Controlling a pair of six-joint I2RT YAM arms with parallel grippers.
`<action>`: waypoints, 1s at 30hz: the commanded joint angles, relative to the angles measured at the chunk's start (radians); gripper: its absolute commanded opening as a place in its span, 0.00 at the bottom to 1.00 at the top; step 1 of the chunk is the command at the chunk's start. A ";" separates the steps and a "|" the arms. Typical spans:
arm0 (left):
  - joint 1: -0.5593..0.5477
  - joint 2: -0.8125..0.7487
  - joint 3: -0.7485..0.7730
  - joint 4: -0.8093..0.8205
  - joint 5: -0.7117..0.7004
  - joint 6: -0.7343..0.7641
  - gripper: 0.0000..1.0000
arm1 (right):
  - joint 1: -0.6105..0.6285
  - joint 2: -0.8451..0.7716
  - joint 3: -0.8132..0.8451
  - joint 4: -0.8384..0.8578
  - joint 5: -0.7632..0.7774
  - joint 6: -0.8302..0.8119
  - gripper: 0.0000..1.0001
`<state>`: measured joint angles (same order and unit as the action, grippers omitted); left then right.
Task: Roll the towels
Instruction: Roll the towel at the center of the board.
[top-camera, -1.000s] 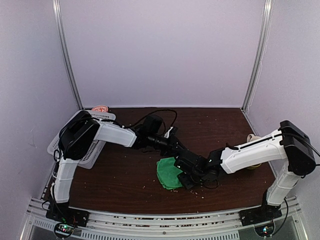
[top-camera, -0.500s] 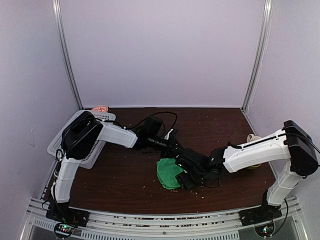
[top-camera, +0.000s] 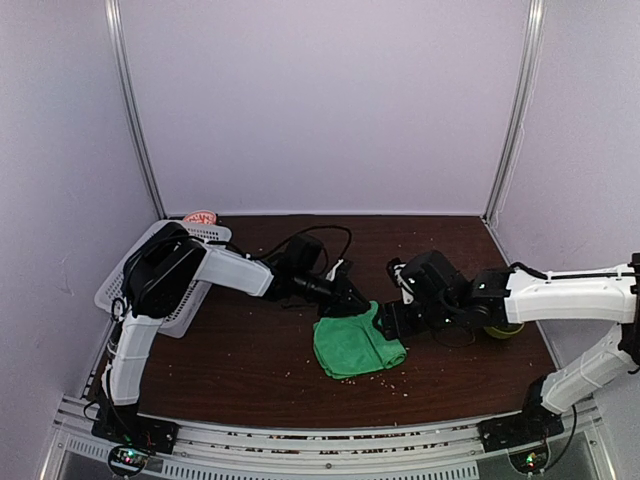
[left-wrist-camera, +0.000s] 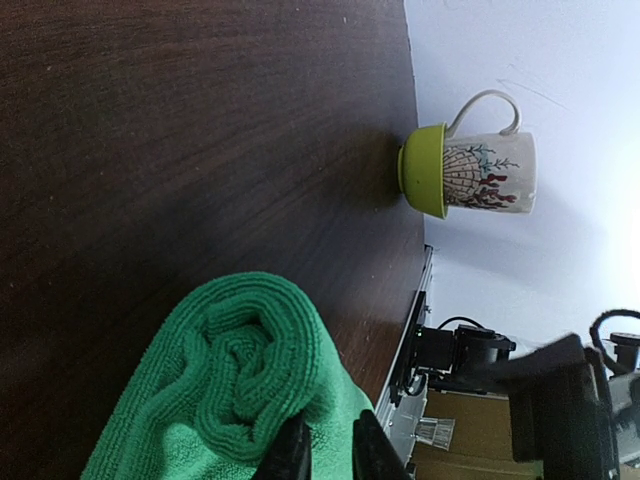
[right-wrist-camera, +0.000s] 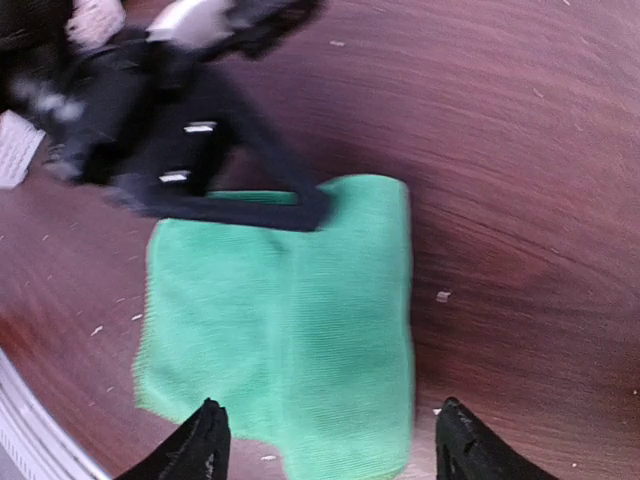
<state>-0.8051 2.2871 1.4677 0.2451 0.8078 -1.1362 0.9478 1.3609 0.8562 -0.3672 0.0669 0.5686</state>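
Green towel (top-camera: 355, 347) lies mid-table, loosely rolled (the coiled end shows plainly from the left wrist). The left gripper (left-wrist-camera: 328, 428) is narrowed onto its far edge, pinching the cloth. The right gripper (right-wrist-camera: 328, 410) hovers at the towel's right side, fingers spread wide, holding nothing. The pink towel (top-camera: 201, 216) sits at the far end of the white basket (top-camera: 182, 310), far left. A mug (left-wrist-camera: 470, 170) stands near the table's right edge.

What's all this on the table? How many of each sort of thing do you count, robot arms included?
Towels: 2 (green towel; pinkish cloth just showing at the basket's far end)
Mugs: 1 (mug)
Baskets: 1 (basket)
Robot arms: 2 (left arm; right arm)
Total: 6
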 joint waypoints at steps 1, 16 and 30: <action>0.003 0.015 -0.012 0.008 0.002 0.021 0.17 | -0.080 0.006 -0.113 0.086 -0.139 0.073 0.67; 0.004 -0.012 -0.018 -0.051 -0.007 0.051 0.17 | -0.130 0.159 -0.216 0.309 -0.299 0.115 0.55; 0.004 -0.105 -0.089 -0.064 -0.011 0.074 0.17 | 0.013 0.276 0.013 -0.034 0.000 -0.003 0.00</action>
<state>-0.7994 2.2539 1.4113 0.2031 0.7967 -1.0855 0.8974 1.5715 0.7864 -0.2321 -0.1204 0.6136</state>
